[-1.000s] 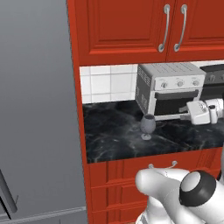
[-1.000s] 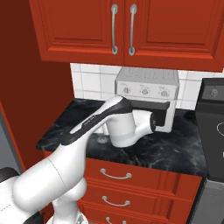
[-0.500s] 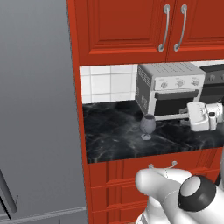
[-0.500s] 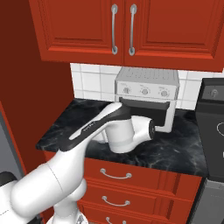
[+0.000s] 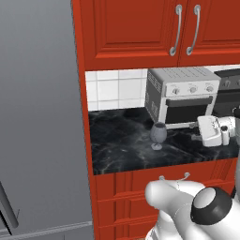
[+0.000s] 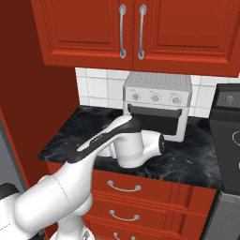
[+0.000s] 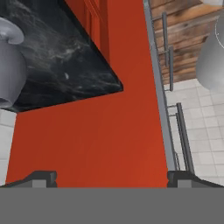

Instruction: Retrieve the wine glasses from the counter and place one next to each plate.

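One smoky-grey wine glass (image 5: 158, 135) stands upright on the black marble counter (image 5: 122, 145), in front of the toaster oven. My gripper (image 5: 194, 131) hovers low over the counter to the glass's right, a short gap away, with its fingers pointing toward the glass. In the hand view the glass's bowl (image 7: 8, 65) sits at the far left, off to one side of the gripper (image 7: 113, 177). The jaws stand wide open with nothing between them. In the right base view my arm covers the glass. The plates are out of view.
A silver toaster oven (image 5: 183, 93) stands at the back of the counter against white tiles, under red wall cabinets (image 5: 140, 28). Red drawers (image 6: 140, 192) lie below. A grey fridge (image 5: 37, 117) rises at the left, and a dark stove (image 6: 229, 136) stands at the right.
The hand has sunk a little toward the counter and turned at the wrist. The glass has not moved, and the jaws have stayed open.
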Available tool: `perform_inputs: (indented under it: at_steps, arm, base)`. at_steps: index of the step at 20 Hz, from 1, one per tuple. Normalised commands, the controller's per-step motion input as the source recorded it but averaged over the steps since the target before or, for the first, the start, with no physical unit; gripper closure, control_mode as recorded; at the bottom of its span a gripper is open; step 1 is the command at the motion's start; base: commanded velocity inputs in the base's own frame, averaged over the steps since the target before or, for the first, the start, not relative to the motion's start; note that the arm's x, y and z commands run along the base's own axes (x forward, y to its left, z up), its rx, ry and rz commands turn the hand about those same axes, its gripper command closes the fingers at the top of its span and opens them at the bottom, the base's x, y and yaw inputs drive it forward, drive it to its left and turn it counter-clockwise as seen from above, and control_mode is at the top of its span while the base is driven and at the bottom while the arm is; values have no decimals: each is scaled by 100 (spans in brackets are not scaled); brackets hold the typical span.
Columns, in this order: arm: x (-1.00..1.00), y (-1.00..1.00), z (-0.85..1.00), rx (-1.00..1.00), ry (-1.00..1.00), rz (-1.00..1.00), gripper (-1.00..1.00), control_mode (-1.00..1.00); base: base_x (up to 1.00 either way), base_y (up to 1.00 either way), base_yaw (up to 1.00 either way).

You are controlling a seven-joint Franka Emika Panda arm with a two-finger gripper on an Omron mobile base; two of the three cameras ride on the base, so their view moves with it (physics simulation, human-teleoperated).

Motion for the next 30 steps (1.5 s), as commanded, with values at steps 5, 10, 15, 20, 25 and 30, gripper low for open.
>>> perform_inputs:
  at_steps: [5, 10, 15, 20, 25, 30]
  arm:
    - [0, -4, -25, 1, 0, 9, -100, -100]
    - [0, -8, -22, 0, 0, 8, -100, -100]
    - [0, 0, -28, 0, 0, 4, -100, -100]
    - [0, 0, -17, 0, 0, 0, -100, -100]
    - [0, 0, -3, 0, 0, 0, -100, -100]
    - [2, 0, -1, -4, 0, 0, -100, -100]
  base:
    - [0, 0, 0]
    - [0, 0, 0]
    - [0, 0, 0]
    - [0, 0, 0]
    - [0, 0, 0]
    - [0, 0, 0]
